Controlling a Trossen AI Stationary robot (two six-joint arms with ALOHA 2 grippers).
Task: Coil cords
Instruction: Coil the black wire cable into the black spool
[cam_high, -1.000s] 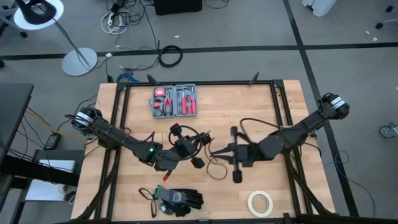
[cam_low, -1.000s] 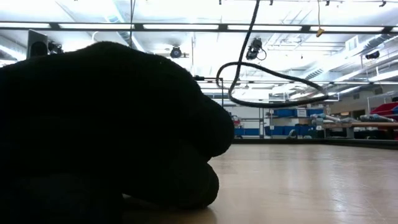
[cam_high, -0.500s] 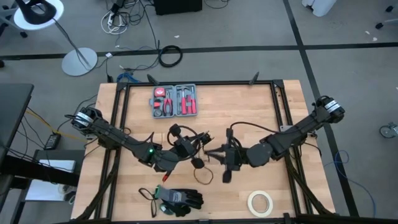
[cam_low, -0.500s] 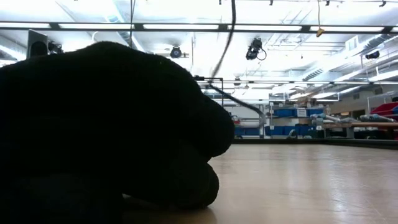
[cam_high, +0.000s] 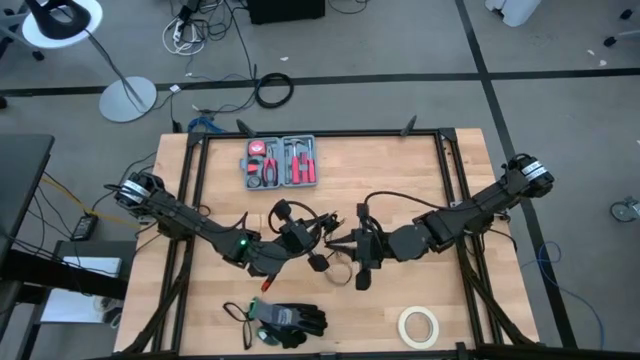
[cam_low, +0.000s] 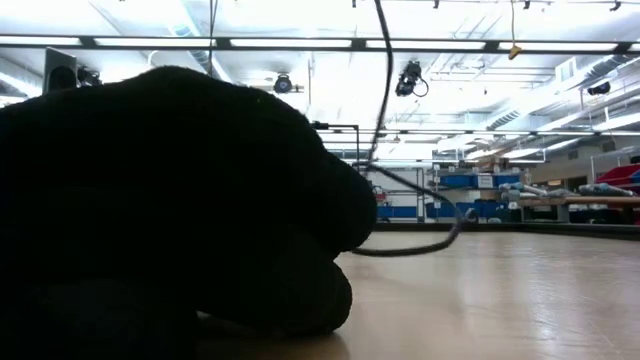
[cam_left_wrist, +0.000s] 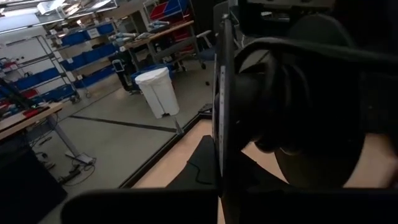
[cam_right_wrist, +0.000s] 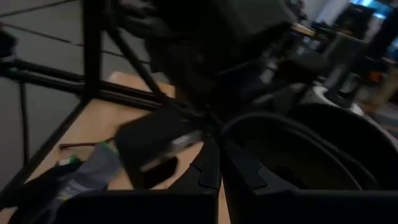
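Note:
The thin black cord (cam_high: 343, 262) lies between my two grippers at the table's middle, with a small round coil (cam_high: 283, 209) just beyond them and a slack loop on the wood. In the low view the cord (cam_low: 432, 243) hangs from above and sags to the table. My left gripper (cam_high: 306, 238) reaches in from the left and is shut on the wound part; my dark right gripper and arm fill the right side of the left wrist view (cam_left_wrist: 311, 137). My right gripper (cam_high: 334, 246) comes from the right, fingertips almost against the left gripper, and is shut on the cord. My left gripper holds the wound part of the cord (cam_left_wrist: 292, 81) close against its fingers (cam_left_wrist: 221, 124), coming level from the table's left. The gripper itself hides the place of contact. My right gripper pinches a strand of the cord (cam_right_wrist: 231, 127) between its two fingertips (cam_right_wrist: 208, 163), level, from the table's right. The strand arcs away from the tips in a slack loop.
An open grey tool case (cam_high: 281, 162) lies at the far side. Black gloves (cam_high: 288, 321) lie near the front edge and block the low view's left half (cam_low: 170, 200). A roll of tape (cam_high: 419, 325) lies at the front right. Black frame rails (cam_high: 452, 170) edge the table.
My right gripper has gone toward the table's left, closing on my left gripper, and has turned at the wrist. The cord's loop, first hanging high in the low view, has dropped and now sags to the table.

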